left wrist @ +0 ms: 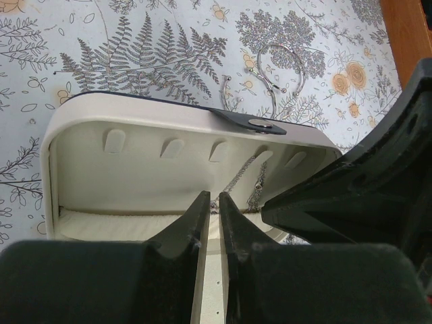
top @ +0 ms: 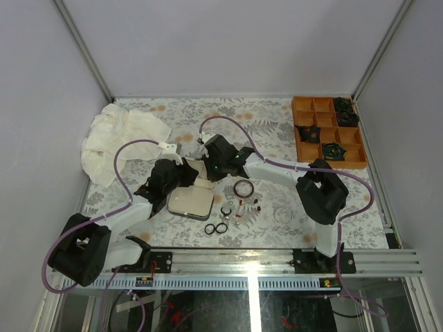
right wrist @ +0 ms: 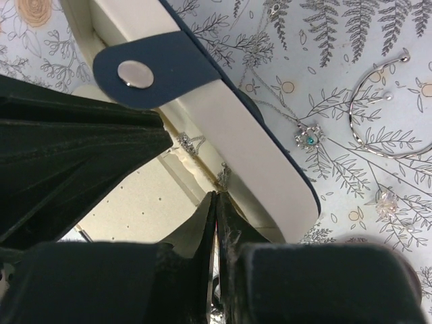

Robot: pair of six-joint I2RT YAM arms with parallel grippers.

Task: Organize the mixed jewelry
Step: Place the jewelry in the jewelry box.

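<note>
— How are the jaws found?
— The left gripper (left wrist: 214, 199) and right gripper (right wrist: 216, 197) are both seen closed above the case (top: 188, 205).
— And the jewelry?
— A bangle (top: 234, 188) is laid at its three o'clock, black rings (top: 215, 228) at four.

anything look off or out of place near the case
The teal pendant necklace lies loose on the table just outside the open navy case, beside its lid rather than inside. A crumpled white cloth is heaped at the far left.
</note>
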